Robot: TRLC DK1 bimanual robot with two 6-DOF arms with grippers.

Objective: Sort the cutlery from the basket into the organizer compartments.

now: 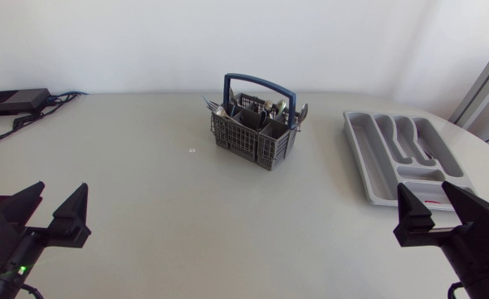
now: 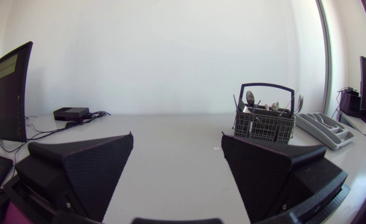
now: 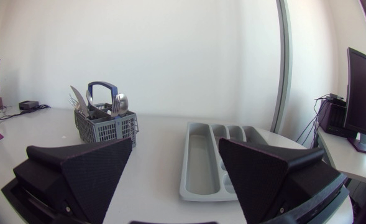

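Observation:
A grey cutlery basket (image 1: pixel 254 134) with a blue handle stands at the middle back of the table, holding several pieces of silver cutlery. The grey organizer (image 1: pixel 398 155) lies to its right, near the table's right edge. My left gripper (image 1: pixel 53 214) rests open at the front left, far from both. My right gripper (image 1: pixel 439 209) stands open at the front right, just in front of the organizer. In the left wrist view the basket (image 2: pixel 265 121) and organizer (image 2: pixel 323 129) lie far ahead of my left gripper (image 2: pixel 178 169). In the right wrist view the organizer (image 3: pixel 215 158) lies close ahead of my right gripper (image 3: pixel 175 168), the basket (image 3: pixel 105 122) further off.
A black box (image 1: pixel 15 101) with cables sits at the back left corner of the table. A small white speck (image 1: pixel 192 150) lies on the tabletop left of the basket.

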